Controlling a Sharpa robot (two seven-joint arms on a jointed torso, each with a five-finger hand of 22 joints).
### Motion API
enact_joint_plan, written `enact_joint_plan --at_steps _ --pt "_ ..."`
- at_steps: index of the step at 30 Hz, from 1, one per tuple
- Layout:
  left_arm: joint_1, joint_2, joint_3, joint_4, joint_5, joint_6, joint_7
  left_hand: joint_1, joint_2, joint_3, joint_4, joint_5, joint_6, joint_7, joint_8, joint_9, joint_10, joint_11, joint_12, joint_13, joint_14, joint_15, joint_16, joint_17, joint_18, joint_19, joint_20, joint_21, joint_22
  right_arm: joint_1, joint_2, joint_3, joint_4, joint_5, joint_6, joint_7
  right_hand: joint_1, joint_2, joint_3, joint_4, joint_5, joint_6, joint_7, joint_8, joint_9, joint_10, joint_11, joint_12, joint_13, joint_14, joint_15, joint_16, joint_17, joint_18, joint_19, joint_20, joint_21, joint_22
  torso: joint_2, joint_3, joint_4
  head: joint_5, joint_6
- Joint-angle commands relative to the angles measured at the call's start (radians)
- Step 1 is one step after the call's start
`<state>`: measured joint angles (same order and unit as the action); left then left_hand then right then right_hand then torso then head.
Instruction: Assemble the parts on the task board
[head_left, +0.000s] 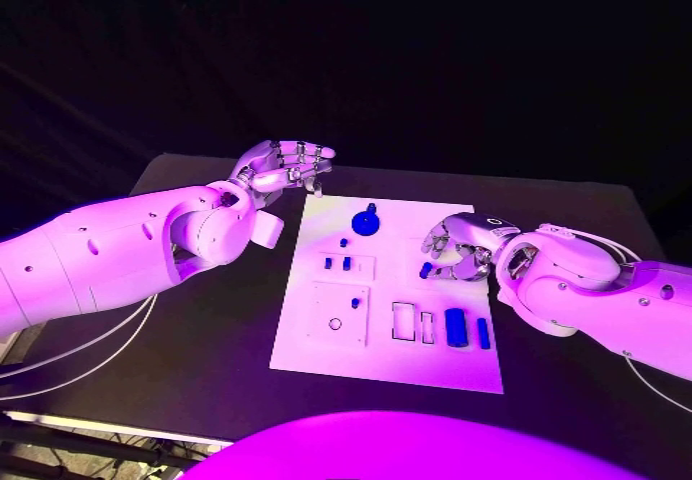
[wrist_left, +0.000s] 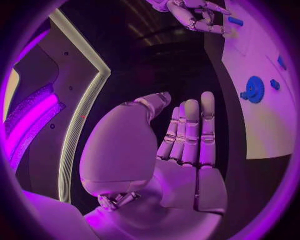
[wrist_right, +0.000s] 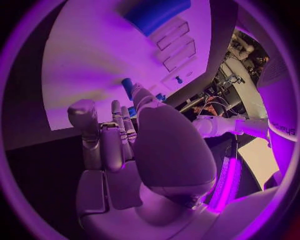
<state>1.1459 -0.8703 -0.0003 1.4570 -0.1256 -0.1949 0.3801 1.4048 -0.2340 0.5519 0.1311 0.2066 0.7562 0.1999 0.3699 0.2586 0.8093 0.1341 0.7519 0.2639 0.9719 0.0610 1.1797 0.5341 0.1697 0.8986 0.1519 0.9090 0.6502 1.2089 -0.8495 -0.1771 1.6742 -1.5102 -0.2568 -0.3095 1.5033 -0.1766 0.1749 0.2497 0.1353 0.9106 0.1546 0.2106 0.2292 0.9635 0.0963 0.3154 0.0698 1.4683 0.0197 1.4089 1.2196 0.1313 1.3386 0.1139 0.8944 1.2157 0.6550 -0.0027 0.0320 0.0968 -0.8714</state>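
The right hand (head_left: 464, 252) sits over the right side of the white board (head_left: 389, 352), its fingers part open near a small blue piece (head_left: 427, 270) that shows at the fingertips; from the right wrist view the same piece (wrist_right: 127, 86) stands just off the fingertips against the board, so it does not look gripped yet. The left hand (head_left: 284, 164) hangs beyond the board's far left corner, holding nothing, fingers loosely apart and nearly straight in its own wrist view. The step in hand seems to be grasping that small piece, and doing it well likely means keeping it upright, lining the fingers up around it before closing, and lowering slowly so it does not tip or skid on the smooth board. Counted on the board: 1 round blue wheel (head_left: 365, 221) near the far edge, 2 small blue pegs (head_left: 338, 263) side by side in an oblong recess, 1 more just in front of the wheel, 1 on the square panel, 2 blue bars (head_left: 456, 327) lying close together near the right edge, and 1 piece at the right hand.
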Motion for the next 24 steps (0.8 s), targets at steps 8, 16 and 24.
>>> enact_joint_plan --at_steps 8,16,24 --pt "0.001 0.002 0.000 0.000 -0.010 0.021 0.003 -0.005 0.000 -0.008 -0.001 -0.002 -0.007 0.003 0.004 -0.001 -0.006 0.000 -0.003 -0.001 0.000 0.004 0.005 -0.001 0.014 0.001 0.007 -0.004 -0.001 -0.011 0.016 -0.002 -0.010 0.007 0.022 0.026 0.020 -0.003 0.099 0.030 -0.003 0.058 -0.004 0.009 0.002 0.107 -0.010 0.002 -0.004 0.037 -0.015 0.019 0.022 -0.017 0.031 -0.008 0.061 0.039 0.000 -0.0004 -0.0007 -0.001 0.000" --pt "0.001 0.002 0.000 -0.001 -0.013 0.023 0.001 -0.005 0.000 -0.008 -0.001 -0.002 -0.007 0.003 0.004 -0.001 -0.006 0.000 -0.003 -0.001 0.000 0.004 0.005 -0.001 0.014 0.001 0.007 -0.004 -0.001 -0.012 0.018 -0.002 -0.011 0.005 0.023 0.025 0.011 -0.015 0.146 0.034 -0.004 0.083 -0.007 0.013 0.004 0.145 -0.015 -0.013 -0.003 0.038 -0.019 0.022 0.027 -0.019 0.034 -0.012 0.072 0.049 0.000 0.0002 -0.0007 -0.002 -0.001" --pt "0.001 0.002 0.000 -0.001 -0.014 0.024 0.000 -0.005 0.000 -0.008 -0.001 -0.002 -0.007 0.003 0.004 -0.001 -0.006 0.000 -0.003 -0.001 0.000 0.004 0.005 -0.001 0.014 0.001 0.007 -0.004 -0.001 -0.014 0.022 -0.002 -0.018 0.002 0.022 0.025 0.009 -0.018 0.158 0.034 -0.004 0.088 -0.007 0.013 0.004 0.152 -0.016 -0.018 -0.003 0.038 -0.020 0.023 0.028 -0.019 0.036 -0.013 0.075 0.052 0.000 0.0008 -0.0009 -0.002 0.000"
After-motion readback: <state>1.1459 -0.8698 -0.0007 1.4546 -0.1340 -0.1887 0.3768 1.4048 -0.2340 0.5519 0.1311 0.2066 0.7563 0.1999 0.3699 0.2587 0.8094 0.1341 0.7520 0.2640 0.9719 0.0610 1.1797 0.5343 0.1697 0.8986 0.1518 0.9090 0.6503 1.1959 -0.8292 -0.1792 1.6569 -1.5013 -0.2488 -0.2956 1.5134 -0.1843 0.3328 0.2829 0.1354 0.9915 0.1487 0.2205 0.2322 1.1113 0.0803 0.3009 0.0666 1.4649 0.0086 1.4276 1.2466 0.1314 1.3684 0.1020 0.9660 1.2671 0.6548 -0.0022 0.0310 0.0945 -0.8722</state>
